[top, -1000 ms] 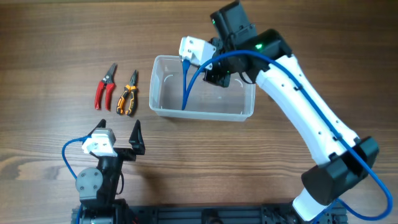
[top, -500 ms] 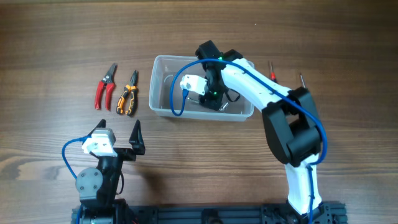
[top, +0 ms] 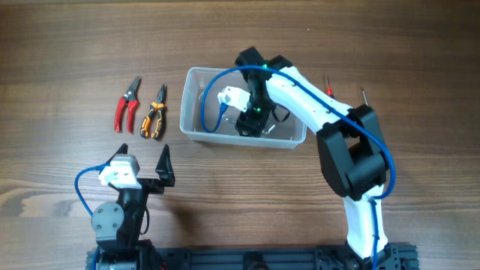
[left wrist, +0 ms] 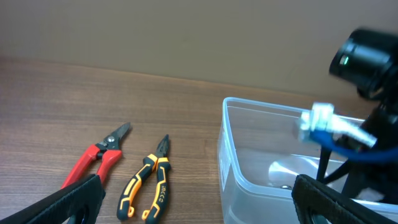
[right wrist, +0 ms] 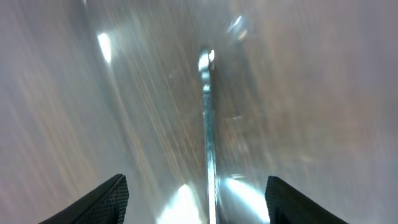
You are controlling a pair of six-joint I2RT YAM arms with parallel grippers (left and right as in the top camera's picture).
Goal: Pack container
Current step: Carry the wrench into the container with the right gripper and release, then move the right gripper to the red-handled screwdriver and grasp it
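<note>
Right gripper [right wrist: 196, 202] — jaws spread — hangs inside the container [top: 214, 70] over a metal tool [right wrist: 207, 124] (red cutters [top: 129, 97], orange pliers [top: 157, 106] lie outside).

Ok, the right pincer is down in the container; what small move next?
Probably raise the right pincer straight up: its fingers stand open, the metal tool lies free on the container floor between them, and the pliers lie outside unpacked.

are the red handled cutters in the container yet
No, the red-handled cutters lie on the table left of the container, next to the orange-and-black pliers.
</note>
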